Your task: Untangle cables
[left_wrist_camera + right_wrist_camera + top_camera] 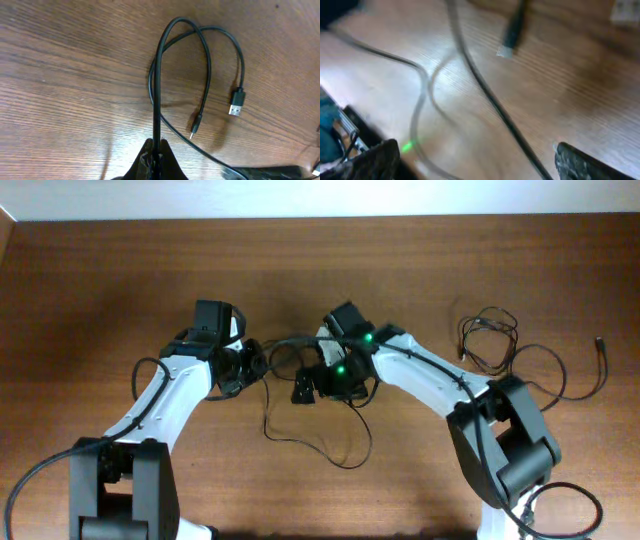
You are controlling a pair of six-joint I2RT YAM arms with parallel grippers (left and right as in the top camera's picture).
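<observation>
A thin black cable (318, 446) sprawls in loose loops at the table's middle, between my two arms. My left gripper (252, 363) is shut on one strand of it; in the left wrist view the strand (157, 95) rises from the pinched fingertips (165, 159) into a loop, with a USB plug (237, 103) and a small plug (196, 124) lying on the wood. My right gripper (477, 165) stands wide open just above the table, and a cable strand (492, 102) runs loose between its fingers, untouched. A second tangle of cables (492, 340) lies at the far right.
The wooden table (100, 300) ends at a pale wall along the back. A loose cable end with a plug (600, 346) lies near the right edge. Thicker arm cables (560, 505) loop by the right arm's base.
</observation>
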